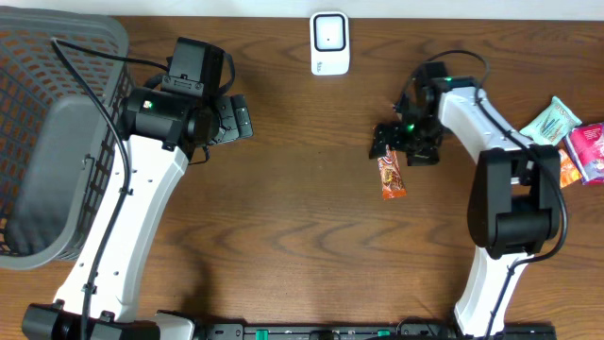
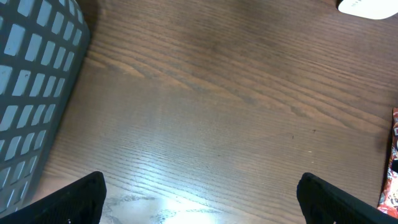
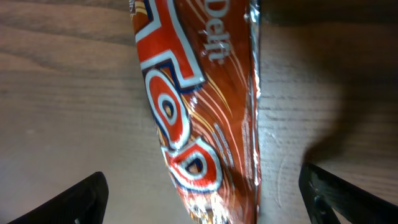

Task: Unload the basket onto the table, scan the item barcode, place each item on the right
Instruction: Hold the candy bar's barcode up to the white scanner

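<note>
The item is an orange-red snack bar (image 1: 392, 177) lying flat on the wooden table, a little below my right gripper (image 1: 401, 151). In the right wrist view the bar (image 3: 199, 112) runs lengthwise between the two spread fingertips of that gripper (image 3: 205, 205), touching neither; the gripper is open. A white barcode scanner (image 1: 329, 42) stands at the table's far edge, its corner (image 2: 370, 7) showing in the left wrist view. My left gripper (image 1: 236, 121) hovers over bare wood left of centre, open and holding nothing (image 2: 205, 205).
A grey plastic basket (image 1: 47, 142) fills the left end of the table, its wall (image 2: 31, 93) close to my left gripper. At the right edge lie a teal packet (image 1: 552, 121), a pink packet (image 1: 590, 149) and an orange one (image 1: 566, 168).
</note>
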Robot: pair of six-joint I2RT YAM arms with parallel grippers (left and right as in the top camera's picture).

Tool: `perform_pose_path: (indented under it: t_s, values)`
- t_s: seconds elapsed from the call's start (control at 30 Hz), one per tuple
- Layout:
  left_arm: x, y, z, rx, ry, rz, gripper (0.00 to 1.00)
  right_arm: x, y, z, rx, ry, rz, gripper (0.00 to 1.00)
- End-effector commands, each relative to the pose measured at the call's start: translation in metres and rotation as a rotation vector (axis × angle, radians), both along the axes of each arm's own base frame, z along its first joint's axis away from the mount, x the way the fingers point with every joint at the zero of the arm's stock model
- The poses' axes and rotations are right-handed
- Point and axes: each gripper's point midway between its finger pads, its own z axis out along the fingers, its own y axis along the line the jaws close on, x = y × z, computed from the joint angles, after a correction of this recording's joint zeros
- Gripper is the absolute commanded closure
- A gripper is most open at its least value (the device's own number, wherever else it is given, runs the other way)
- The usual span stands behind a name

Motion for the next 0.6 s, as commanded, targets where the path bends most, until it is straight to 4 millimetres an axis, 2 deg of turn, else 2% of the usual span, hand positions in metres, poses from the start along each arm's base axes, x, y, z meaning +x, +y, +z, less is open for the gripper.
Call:
perform_pose_path:
  t_s: [0.0, 0.13, 0.27, 0.3, 0.33, 0.37, 0.4, 0.43, 0.5, 0.53, 0.57]
  values:
    - [-0.001, 0.003, 0.0, 0.011, 0.0, 0.004, 0.02, -0.001, -0.008, 0.0, -0.069, -0.003, -0.05, 0.1]
    - [-0.001, 0.003, 0.0, 0.01, 0.0, 0.004, 0.02, -0.006, -0.007, -0.005, -0.063, 0.011, -0.05, 0.34]
    - [-0.001, 0.003, 0.0, 0.01, 0.0, 0.004, 0.02, -0.017, 0.004, -0.019, 0.011, 0.031, -0.05, 0.34]
    - [-0.001, 0.003, 0.0, 0.011, 0.0, 0.004, 0.02, -0.019, 0.007, -0.024, 0.029, 0.03, -0.051, 0.37]
    - [-0.001, 0.003, 0.0, 0.011, 0.0, 0.004, 0.02, -0.023, 0.009, -0.031, 0.048, 0.029, -0.052, 0.49]
    - [-0.001, 0.003, 0.0, 0.011, 0.0, 0.004, 0.02, -0.025, 0.011, -0.035, 0.059, 0.028, -0.051, 0.55]
    - [-0.001, 0.003, 0.0, 0.011, 0.0, 0.004, 0.02, -0.027, 0.013, -0.036, 0.076, 0.03, -0.053, 0.66]
    - [-0.001, 0.003, 0.0, 0.011, 0.0, 0.004, 0.02, -0.027, 0.015, -0.036, 0.087, 0.032, -0.053, 0.72]
    - [-0.001, 0.003, 0.0, 0.011, 0.0, 0.004, 0.02, -0.025, 0.025, -0.031, 0.152, 0.029, -0.052, 0.83]
    - [-0.001, 0.003, 0.0, 0.011, 0.0, 0.004, 0.02, -0.022, 0.035, -0.023, 0.214, 0.025, -0.051, 0.95]
    - [-0.001, 0.003, 0.0, 0.011, 0.0, 0.004, 0.02, -0.019, 0.041, -0.017, 0.259, 0.017, -0.049, 0.99]
